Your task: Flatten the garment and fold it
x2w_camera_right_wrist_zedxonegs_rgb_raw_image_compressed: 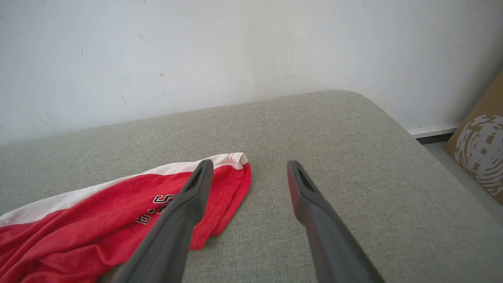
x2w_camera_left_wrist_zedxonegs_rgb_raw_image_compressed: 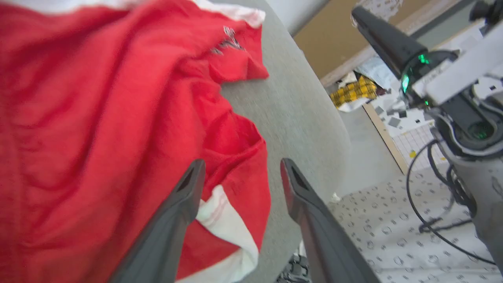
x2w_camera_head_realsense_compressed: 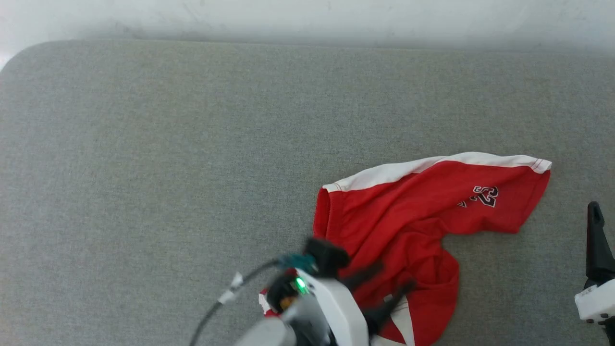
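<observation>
The garment (x2w_camera_head_realsense_compressed: 403, 216) is a pair of red shorts with white trim and a dark "23" print. It lies rumpled on the grey padded table (x2w_camera_head_realsense_compressed: 192, 144), right of centre toward the front. One leg spreads to the right, and the lower part is bunched. My left gripper (x2w_camera_head_realsense_compressed: 397, 275) hovers open over that bunched front part. In the left wrist view its fingers (x2w_camera_left_wrist_zedxonegs_rgb_raw_image_compressed: 188, 188) straddle a fold of the garment (x2w_camera_left_wrist_zedxonegs_rgb_raw_image_compressed: 98, 118) with white trim, gripping nothing. My right gripper (x2w_camera_right_wrist_zedxonegs_rgb_raw_image_compressed: 249, 167) is open and empty, just right of the garment (x2w_camera_right_wrist_zedxonegs_rgb_raw_image_compressed: 118, 212). One of its fingers (x2w_camera_head_realsense_compressed: 596, 235) shows at the right edge.
A white wall (x2w_camera_right_wrist_zedxonegs_rgb_raw_image_compressed: 196, 47) runs behind the table. The table's rounded right edge (x2w_camera_left_wrist_zedxonegs_rgb_raw_image_compressed: 334, 129) drops to a patterned floor (x2w_camera_left_wrist_zedxonegs_rgb_raw_image_compressed: 393, 236) with cables and a yellow plaid cloth (x2w_camera_left_wrist_zedxonegs_rgb_raw_image_compressed: 353, 92). A cardboard box (x2w_camera_right_wrist_zedxonegs_rgb_raw_image_compressed: 481, 157) leans by the wall. My right arm (x2w_camera_left_wrist_zedxonegs_rgb_raw_image_compressed: 452, 78) is visible from the left wrist.
</observation>
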Available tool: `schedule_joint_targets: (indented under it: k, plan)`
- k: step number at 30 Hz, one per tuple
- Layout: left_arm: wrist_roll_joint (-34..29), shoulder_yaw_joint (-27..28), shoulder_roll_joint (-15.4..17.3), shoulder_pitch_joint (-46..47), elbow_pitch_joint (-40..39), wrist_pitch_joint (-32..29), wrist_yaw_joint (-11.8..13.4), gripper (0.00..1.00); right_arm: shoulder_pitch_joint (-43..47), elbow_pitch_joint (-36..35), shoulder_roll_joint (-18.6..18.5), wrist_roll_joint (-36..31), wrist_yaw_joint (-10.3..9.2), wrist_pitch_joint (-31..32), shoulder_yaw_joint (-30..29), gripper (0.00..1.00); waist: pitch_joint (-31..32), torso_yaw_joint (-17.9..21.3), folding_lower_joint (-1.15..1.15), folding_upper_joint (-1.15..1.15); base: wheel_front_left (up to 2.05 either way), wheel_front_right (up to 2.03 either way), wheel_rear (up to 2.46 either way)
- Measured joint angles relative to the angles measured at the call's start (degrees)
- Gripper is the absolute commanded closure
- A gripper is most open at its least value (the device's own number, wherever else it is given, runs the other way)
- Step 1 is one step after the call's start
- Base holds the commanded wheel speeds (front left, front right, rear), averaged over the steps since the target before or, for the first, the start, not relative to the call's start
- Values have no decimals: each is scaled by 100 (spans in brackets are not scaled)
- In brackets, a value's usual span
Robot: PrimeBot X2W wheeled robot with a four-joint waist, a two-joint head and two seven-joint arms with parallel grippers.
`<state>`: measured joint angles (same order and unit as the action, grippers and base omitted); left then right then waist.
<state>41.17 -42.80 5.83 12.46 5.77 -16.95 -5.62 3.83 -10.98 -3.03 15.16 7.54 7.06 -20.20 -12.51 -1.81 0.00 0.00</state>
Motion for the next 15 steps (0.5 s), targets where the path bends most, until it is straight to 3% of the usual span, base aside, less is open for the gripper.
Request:
schedule_joint_targets:
  k: [5, 8, 15]
  plan:
    - [-713, 648, 223, 542, -207, 806, 625, 0, 10, 3, -1, -5, 0, 5, 0, 0, 87, -22, 0, 0, 0, 0, 0]
    - [-1062, 797, 387, 789, -149, 942, 879, 0, 12, 7, -1, -5, 0, 5, 29, 0, 87, -27, 0, 0, 0, 0, 0]
    - [-1244, 772, 432, 1123, 176, 730, 993, 0, 4, -11, -1, -1, 0, 30, 129, 0, -74, 21, 0, 0, 0, 0, 0]
